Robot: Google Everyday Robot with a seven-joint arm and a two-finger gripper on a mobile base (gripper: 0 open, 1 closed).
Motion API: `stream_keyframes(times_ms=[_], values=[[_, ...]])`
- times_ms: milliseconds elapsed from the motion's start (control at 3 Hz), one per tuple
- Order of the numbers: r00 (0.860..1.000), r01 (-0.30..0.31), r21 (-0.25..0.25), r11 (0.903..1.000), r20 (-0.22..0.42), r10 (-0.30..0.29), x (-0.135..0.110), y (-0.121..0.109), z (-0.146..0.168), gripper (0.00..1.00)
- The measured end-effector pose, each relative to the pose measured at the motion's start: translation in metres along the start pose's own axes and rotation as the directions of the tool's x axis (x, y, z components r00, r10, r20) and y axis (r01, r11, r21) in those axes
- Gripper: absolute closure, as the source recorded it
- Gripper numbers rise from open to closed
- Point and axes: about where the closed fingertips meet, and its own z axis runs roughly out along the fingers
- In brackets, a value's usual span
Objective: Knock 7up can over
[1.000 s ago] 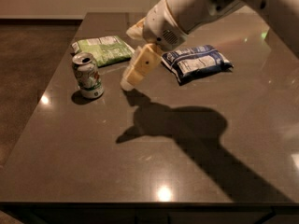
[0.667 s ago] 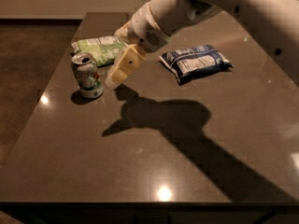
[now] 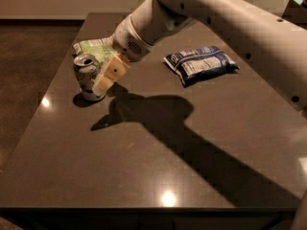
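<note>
The gripper (image 3: 106,74) hangs low over the table (image 3: 144,176), hard against the right side of the can (image 3: 85,75); whether it is open or closed I cannot tell, and it seems to carry nothing. The can stands upright at the gripper's 9 o'clock, near the table's left edge, with a green bag (image 3: 93,47) at its 12 and a blue bag (image 3: 200,63) well off at 3. The arm (image 3: 192,8) reaches in from the upper right. I'd push toward 9 o'clock, striking high on the can so it tips rather than slides. A second ago the gripper was apart from the can at its 3 o'clock; the can has not moved
</note>
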Motion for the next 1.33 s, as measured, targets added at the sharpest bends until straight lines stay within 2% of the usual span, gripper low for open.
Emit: stream_keyframes(times_ms=[333,667,1000,1333], values=[[1.0,0.0,-0.027,0.9996,-0.003,0.0,-0.006,0.002,0.019,0.0],[0.999,-0.027,-0.04,0.9988,-0.018,0.026,-0.005,-0.007,0.038,0.03],[0.998,-0.051,-0.043,0.9978,-0.024,0.05,-0.002,-0.014,0.043,0.25],[0.998,-0.059,-0.051,0.9969,-0.009,0.059,-0.004,-0.021,0.028,0.57]])
